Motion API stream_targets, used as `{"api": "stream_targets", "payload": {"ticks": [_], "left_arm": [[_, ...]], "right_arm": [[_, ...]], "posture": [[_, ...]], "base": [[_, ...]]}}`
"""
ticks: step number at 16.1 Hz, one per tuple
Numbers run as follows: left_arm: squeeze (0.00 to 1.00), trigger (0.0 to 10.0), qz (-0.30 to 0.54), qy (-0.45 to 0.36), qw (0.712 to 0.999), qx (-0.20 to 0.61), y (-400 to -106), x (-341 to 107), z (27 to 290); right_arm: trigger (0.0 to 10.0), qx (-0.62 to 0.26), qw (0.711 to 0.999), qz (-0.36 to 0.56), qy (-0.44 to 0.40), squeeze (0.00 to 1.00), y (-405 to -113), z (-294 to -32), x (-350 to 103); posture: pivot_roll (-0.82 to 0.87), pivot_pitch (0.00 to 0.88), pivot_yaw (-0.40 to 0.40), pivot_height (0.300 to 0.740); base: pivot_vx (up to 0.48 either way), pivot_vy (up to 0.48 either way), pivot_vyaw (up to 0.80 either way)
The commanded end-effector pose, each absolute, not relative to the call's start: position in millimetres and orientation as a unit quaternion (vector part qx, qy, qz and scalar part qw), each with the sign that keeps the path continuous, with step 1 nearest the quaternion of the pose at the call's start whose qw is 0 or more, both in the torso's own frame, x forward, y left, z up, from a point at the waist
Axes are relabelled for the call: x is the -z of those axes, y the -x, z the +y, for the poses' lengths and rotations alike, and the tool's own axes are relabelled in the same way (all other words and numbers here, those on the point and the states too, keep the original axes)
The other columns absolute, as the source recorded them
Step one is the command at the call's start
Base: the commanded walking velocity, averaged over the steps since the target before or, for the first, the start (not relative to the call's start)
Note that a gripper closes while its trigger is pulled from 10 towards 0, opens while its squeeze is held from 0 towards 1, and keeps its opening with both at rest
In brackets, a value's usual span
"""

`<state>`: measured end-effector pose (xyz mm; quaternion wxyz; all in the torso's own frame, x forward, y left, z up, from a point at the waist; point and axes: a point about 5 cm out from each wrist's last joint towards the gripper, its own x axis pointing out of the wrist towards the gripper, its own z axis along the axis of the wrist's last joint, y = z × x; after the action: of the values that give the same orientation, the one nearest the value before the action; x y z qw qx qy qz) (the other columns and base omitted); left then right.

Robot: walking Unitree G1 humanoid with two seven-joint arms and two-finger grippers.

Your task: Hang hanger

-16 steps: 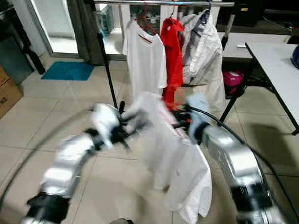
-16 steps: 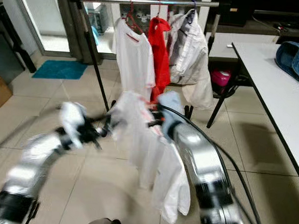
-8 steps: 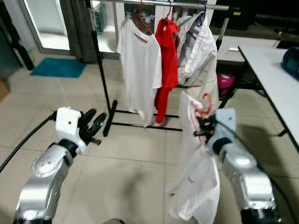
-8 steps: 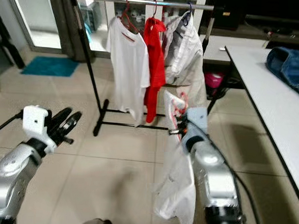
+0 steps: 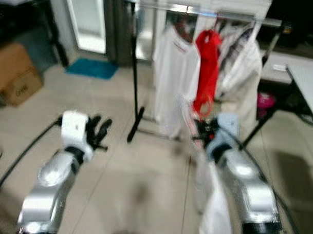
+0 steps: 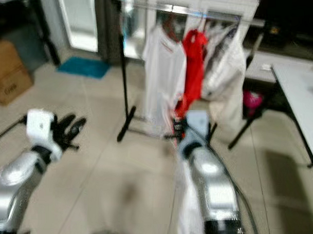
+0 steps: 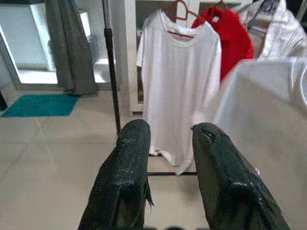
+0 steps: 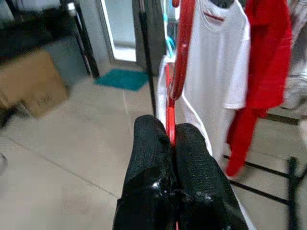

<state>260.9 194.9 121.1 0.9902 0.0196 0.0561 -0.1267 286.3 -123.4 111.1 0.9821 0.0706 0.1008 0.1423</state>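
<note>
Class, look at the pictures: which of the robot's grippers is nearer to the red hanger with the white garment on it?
Right. The right gripper is shut on the red hanger, holding it before the clothes rack. The left gripper is off to the left, apart from it.

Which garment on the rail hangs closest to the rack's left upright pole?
The white T-shirt on the red hanger; the red shirt and the pale jacket hang farther along the rail.

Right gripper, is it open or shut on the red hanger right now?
Shut. In the right wrist view, the right gripper has both black fingers pressed together on the red hanger.
</note>
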Motion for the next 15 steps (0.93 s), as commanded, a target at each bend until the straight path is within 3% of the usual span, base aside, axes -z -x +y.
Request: {"api": "stream_targets", "payload": {"ticks": [1, 6, 8, 15], "left_arm": [[0.00, 10.0, 0.057, -0.024, 0.988, 0.142, -262.3, -122.7, 185.6], [0.00, 10.0, 0.058, 0.000, 0.989, 0.135, -265.1, -126.6, 186.0], [0.00, 10.0, 0.064, -0.018, 0.986, 0.151, -263.4, -123.6, 181.2], [0.00, 10.0, 0.049, -0.030, 0.987, 0.150, -265.3, -128.8, 182.5]], "right_arm": [[10.0, -0.110, 0.987, 0.083, -0.081, 0.00, -285.7, -139.4, -115.7], [10.0, -0.122, 0.986, 0.070, -0.088, 0.00, -283.5, -138.6, -123.5], [10.0, -0.121, 0.989, 0.065, -0.056, 0.00, -282.3, -138.7, -122.0], [10.0, -0.134, 0.988, 0.059, -0.057, 0.00, -286.3, -133.4, -127.6]], "posture": [[-0.01, 0.000, 0.048, 0.740], [-0.01, 0.000, 0.052, 0.740], [-0.01, 0.000, 0.057, 0.740], [0.00, 0.000, 0.039, 0.740]], "base": [[0.322, 0.000, 0.00], [0.348, 0.000, 0.00], [0.352, 0.000, 0.00], [0.331, 0.000, 0.00]]}}
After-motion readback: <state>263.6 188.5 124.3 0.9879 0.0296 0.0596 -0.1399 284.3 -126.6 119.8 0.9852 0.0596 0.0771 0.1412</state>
